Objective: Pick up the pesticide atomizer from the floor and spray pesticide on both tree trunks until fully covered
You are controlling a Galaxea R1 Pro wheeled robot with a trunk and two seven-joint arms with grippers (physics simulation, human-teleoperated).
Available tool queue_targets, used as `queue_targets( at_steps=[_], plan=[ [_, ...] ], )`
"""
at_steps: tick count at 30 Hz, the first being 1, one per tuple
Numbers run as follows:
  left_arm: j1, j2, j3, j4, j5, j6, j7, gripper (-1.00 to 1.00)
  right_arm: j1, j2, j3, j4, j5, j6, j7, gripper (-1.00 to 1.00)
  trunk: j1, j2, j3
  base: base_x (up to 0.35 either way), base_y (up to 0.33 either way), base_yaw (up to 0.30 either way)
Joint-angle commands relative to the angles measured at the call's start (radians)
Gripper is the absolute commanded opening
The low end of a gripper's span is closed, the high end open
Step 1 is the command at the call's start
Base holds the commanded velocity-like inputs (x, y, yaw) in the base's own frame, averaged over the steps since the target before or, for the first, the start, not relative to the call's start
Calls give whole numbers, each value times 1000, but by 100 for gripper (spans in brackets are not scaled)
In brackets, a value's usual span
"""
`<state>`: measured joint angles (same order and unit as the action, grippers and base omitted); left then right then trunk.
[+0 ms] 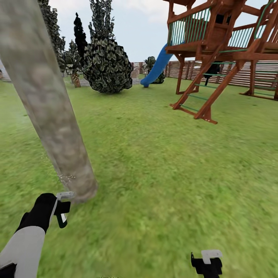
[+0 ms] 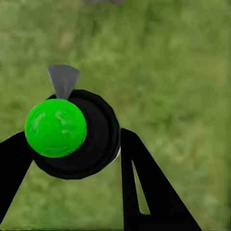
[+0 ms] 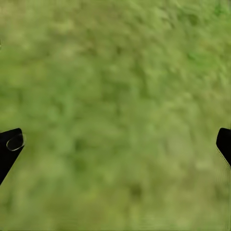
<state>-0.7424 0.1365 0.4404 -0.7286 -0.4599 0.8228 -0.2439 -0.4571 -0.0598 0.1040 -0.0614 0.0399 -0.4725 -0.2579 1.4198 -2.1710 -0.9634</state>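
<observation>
The lawn (image 1: 162, 162) runs wide under both arms, out to a play tower (image 1: 224, 50) with a blue slide (image 1: 156, 65), a round bush (image 1: 106, 65) and the fence (image 1: 247, 75), all far ahead of the pincers. 1 trunk (image 1: 46, 104) stands close: a thick, mottled grey-tan column whose long axis leans in the head view, its foot meeting the grass just ahead of the left pincer (image 1: 62, 210) and a little to its right. The right pincer (image 1: 207, 262) hangs well apart from it, over bare grass, so the left arm is much the nearer. In its wrist view the right pincer (image 3: 115, 139) is released, with only the tips of its 2 fingers (image 3: 10, 144) at the far edges and nothing between them. The left pincer (image 2: 72, 159) is clenched on the atomizer (image 2: 79, 137): in its wrist view a black round body with a green cap sits between the black fingers (image 2: 144, 192), a grey nozzle tip pointing away over the grass. A few white specks of pesticide (image 1: 66, 178) hang against the trunk's foot, just above that pincer. My judgement is that spraying of the base is in hand, and the coming move turns on lifting the nozzle's aim along the trunk's long axis, since the column above looks bare of specks.
</observation>
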Motion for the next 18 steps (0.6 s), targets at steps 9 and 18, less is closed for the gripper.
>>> queue_targets(
  at_steps=[9, 18],
  plan=[
    [-9, -18, -2, 1, 60, 3, -7, -100, 0, 0, -1, 0, 0, 0, -1, 100, 0, 0, 0, 0, -69, 275],
    [-215, -23, -65, -2, 83, 106, -15, -100, 0, -2, -1, 0, 0, 0, -1, 100, 0, 0, 0, 0, 0, 266]
  ],
)
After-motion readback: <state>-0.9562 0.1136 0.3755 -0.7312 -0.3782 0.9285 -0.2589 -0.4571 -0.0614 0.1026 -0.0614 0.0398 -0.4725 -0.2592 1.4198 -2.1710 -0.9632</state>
